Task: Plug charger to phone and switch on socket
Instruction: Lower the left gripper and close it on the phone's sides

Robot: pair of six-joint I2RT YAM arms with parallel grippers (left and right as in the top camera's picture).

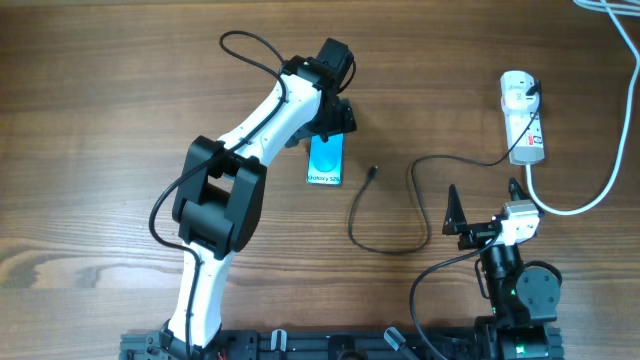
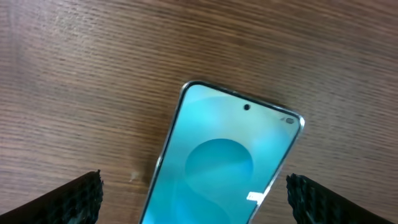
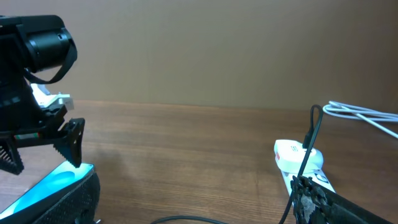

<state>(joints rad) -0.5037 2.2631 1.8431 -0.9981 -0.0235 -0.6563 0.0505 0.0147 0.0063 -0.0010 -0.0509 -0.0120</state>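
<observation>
The phone [image 1: 325,160] lies flat mid-table, cyan screen up, with its white text strip at the near end. My left gripper [image 1: 333,122] hovers over its far end. In the left wrist view it is open [image 2: 199,205], with a finger on each side of the phone [image 2: 230,155], not touching it. The charger [image 1: 385,245] loops on the table, and its connector tip [image 1: 373,172] lies free to the right of the phone. Its black plug [image 1: 534,93] sits in the socket [image 1: 523,125]. My right gripper [image 1: 482,200] is open and empty, near the cable loop.
The socket's thick white cord [image 1: 600,190] curves along the right edge of the table. In the right wrist view the socket [image 3: 298,155] is at the right, the phone [image 3: 50,186] and the left arm's gripper [image 3: 37,124] at the left, with bare wood between.
</observation>
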